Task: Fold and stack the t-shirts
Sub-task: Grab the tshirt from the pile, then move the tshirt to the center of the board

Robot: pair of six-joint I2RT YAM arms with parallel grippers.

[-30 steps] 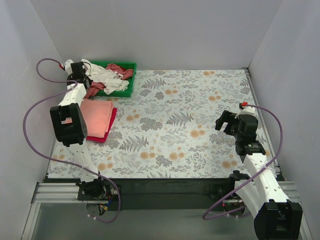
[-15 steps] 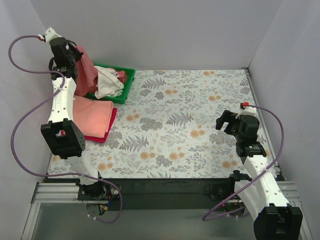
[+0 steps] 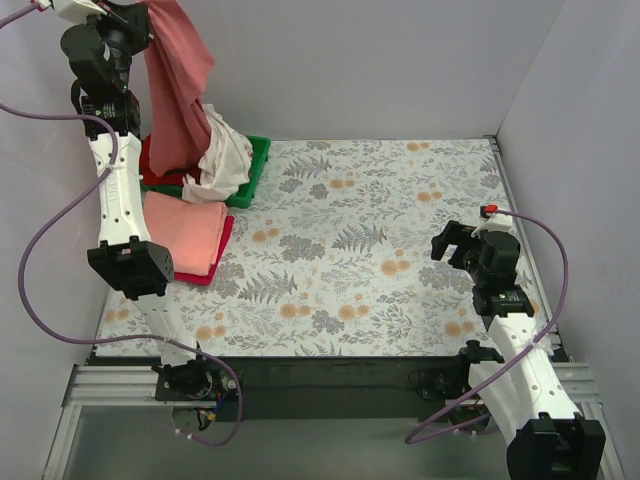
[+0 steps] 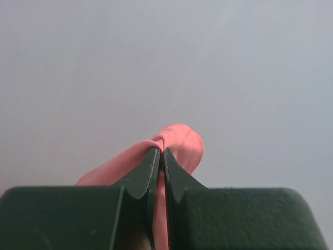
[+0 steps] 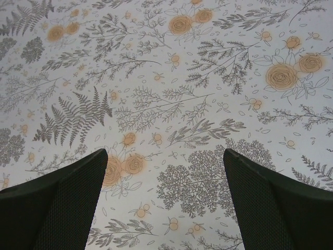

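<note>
Over floral table (image 3: 400, 230), far-left corner: dusty-rose t-shirt (image 3: 178, 80) hanging high above green bin (image 3: 258, 150), cream-white t-shirt (image 3: 228, 155) touching its hem, folded salmon-pink t-shirt (image 3: 190, 232) nearer; left gripper (image 4: 161, 152) pinching a thin fold, right gripper (image 5: 165, 156) spread at right; risks: cream shirt dragged out, pinch slipping.

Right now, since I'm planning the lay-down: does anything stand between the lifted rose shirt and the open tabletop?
Nothing visible blocks the way to the tabletop, but a cream-white shirt drapes against the rose shirt low down, at the green bin.
</note>
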